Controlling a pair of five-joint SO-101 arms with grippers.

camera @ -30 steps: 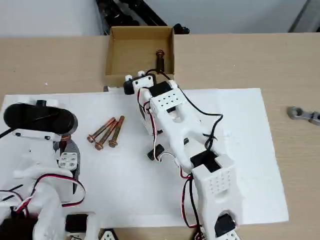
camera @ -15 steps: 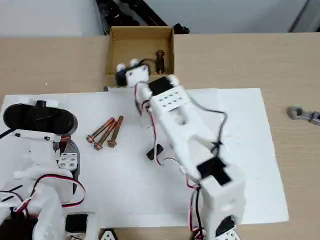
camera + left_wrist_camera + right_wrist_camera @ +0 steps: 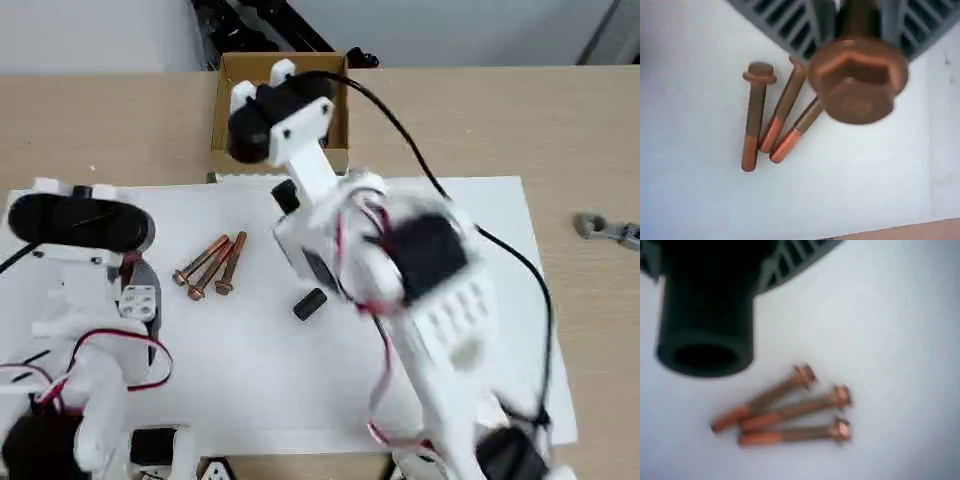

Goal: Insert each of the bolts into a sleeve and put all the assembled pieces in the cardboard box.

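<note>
On the white sheet (image 3: 250, 380), three bolts (image 3: 212, 265) and a spare sleeve (image 3: 309, 303) are found loose; one bolt (image 3: 857, 82) is clamped in the left end effector (image 3: 856, 17), one sleeve (image 3: 705, 325) in the right end effector (image 3: 715, 260); the cardboard box (image 3: 228, 70) is largely hidden by an arm (image 3: 400, 250); insertion and boxing are judged outstanding.

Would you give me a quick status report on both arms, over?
Left gripper shut on bolt. Right gripper shut on sleeve. Three bolts, spare sleeve loose on sheet.
</note>
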